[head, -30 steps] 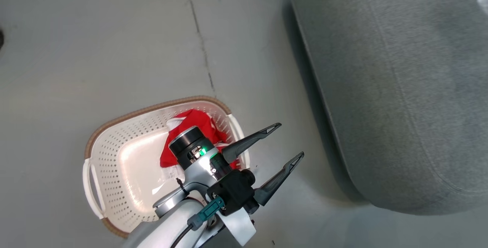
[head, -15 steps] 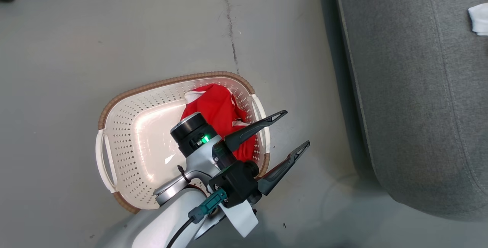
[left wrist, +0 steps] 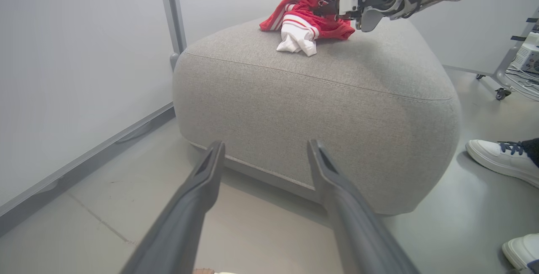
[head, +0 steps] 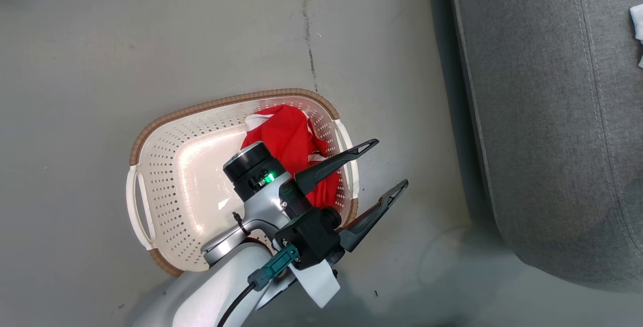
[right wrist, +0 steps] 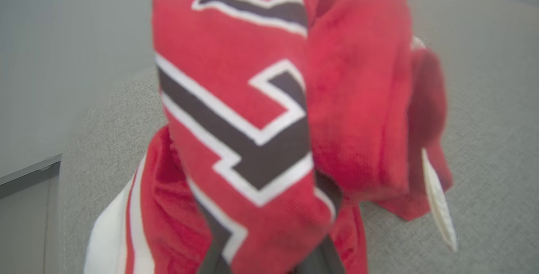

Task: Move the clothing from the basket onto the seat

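The right gripper [right wrist: 269, 259] is clamped on the lettered jersey [right wrist: 244, 118], partly resting atop the seat [left wrist: 320, 97]: release well inside the seat's edge, then lift straight off; the left gripper [head: 386, 164], fingers apart, hangs beside the seat over the basket [head: 201, 108] and second jersey [head: 286, 136].

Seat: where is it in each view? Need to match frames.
Head view: seat runs down the right side, apart from the basket.
Left wrist view: centre, beyond the open left end effector.
Right wrist view: grey surface behind the red jersey.
Shared landmark: that jersey on the seat top, both wrist views.
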Motion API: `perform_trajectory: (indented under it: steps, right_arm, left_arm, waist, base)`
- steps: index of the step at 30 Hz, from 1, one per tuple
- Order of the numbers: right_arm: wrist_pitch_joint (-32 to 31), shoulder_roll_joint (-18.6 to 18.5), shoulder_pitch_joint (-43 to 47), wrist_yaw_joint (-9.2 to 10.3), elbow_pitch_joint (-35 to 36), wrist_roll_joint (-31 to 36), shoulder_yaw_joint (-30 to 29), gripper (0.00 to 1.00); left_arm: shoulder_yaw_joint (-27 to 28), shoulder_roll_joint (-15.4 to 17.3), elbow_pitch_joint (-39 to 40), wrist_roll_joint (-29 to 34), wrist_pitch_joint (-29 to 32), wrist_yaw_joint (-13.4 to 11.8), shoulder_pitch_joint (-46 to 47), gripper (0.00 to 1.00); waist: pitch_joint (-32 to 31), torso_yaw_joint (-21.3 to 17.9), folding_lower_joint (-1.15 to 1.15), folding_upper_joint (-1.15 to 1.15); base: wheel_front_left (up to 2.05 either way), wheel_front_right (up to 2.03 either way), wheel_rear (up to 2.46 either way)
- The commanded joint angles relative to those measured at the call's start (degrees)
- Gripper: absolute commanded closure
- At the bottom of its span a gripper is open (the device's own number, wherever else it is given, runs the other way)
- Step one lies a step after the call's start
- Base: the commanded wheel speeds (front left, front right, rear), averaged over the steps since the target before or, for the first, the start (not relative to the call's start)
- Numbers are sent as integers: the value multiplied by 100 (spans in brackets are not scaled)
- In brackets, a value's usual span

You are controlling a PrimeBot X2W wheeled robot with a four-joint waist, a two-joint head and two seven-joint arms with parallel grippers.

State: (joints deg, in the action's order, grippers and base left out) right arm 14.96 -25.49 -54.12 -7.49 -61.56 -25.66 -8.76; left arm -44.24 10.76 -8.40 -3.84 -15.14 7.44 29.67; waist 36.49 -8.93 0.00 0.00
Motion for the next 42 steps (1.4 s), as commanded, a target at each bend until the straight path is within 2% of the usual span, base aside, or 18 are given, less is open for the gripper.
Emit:
perform_trajectory:
  steps: [1, 2, 3, 4, 12, 19, 28, 34, 42]
  right_arm:
    - [16, 4, -21, -1, -95, -28, 28, 100]
    - [16, -3, -48, -1, -131, -47, 38, 100]
    - [16, -34, -60, -1, -127, -49, 24, 64]
    - [16, -66, -61, -1, -96, -26, -13, 0]
    - [16, 87, 247, -1, 8, 287, -42, 0]
    - [17, 138, 735, -1, 359, 618, 126, 0]
    - [17, 166, 1273, -1, 974, 737, 201, 0]
    - [15, 210, 1837, 0, 1977, 786, 503, 0]
    - [16, 481, 2716, -1, 3837, 793, 532, 0]
  left_arm:
    - [28, 42, -8, 23, -2, 6, 19, 0]
    - [27, 42, -8, 21, -3, 6, 25, 0]
    - [25, 37, 6, 21, -2, 6, 39, 0]
    - [24, 33, 18, 19, -2, 6, 54, 0]
    - [40, -89, -1, -6, -2, 6, -79, 0]
    - [126, -216, -56, -58, -2, 6, -330, 0]
    - [282, -355, -98, -109, -2, 5, -686, 0]
    - [521, -466, -84, -87, -2, 5, -970, 0]
    - [949, -579, -48, -72, -2, -11, -1385, 0]
  waist:
    - [-3, -8, 0, 0]
    - [-5, -10, 0, 0]
    - [-6, -12, 0, 0]
    - [-7, -11, 0, 0]
    - [-436, -91, 0, 0]
    - [-1055, -294, 0, 0]
    - [-1703, -455, 0, 0]
    - [-2147, -450, 0, 0]
    - [-2637, -227, 0, 0]
  base:
    - [0, 0, 0]
    - [0, 0, 0]
    - [0, 0, 0]
    - [0, 0, 0]
    - [0, 0, 0]
    - [0, 0, 0]
    - [0, 0, 0]
    - [0, 0, 0]
    - [0, 0, 0]
